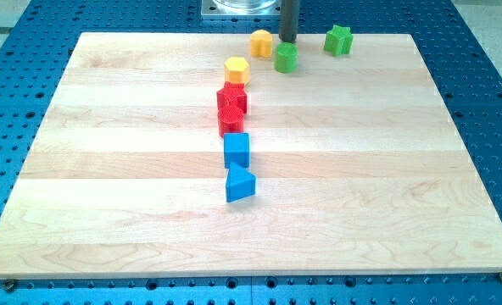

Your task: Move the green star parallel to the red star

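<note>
The green star lies near the board's top edge, right of centre. The red star sits near the upper middle, touching another red block just below it. My tip is at the top, between a yellow block on its left and the green star on its right, just above a green cylinder. The tip stands apart from the green star.
A yellow hexagon sits just above the red star. A blue cube and a blue triangle continue the column below the red blocks. The wooden board rests on a blue perforated table.
</note>
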Available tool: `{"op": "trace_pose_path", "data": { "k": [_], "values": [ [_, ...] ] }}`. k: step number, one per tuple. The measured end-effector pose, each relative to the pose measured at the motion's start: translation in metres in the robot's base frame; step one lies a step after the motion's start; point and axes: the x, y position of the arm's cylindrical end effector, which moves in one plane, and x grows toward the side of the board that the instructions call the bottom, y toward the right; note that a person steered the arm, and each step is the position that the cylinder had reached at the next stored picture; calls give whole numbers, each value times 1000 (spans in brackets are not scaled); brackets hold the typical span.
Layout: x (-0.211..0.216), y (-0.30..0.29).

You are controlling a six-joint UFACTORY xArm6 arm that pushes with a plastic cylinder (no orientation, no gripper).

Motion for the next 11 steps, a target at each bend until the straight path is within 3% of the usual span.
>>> {"op": "trace_pose_path", "data": {
  "k": [1, 2, 3, 6, 8, 10, 11],
  "values": [
    [0, 73],
    [10, 105],
    [59, 102],
    [70, 124],
    [158, 117],
    [108, 123],
    [114, 70]
  ]
}}
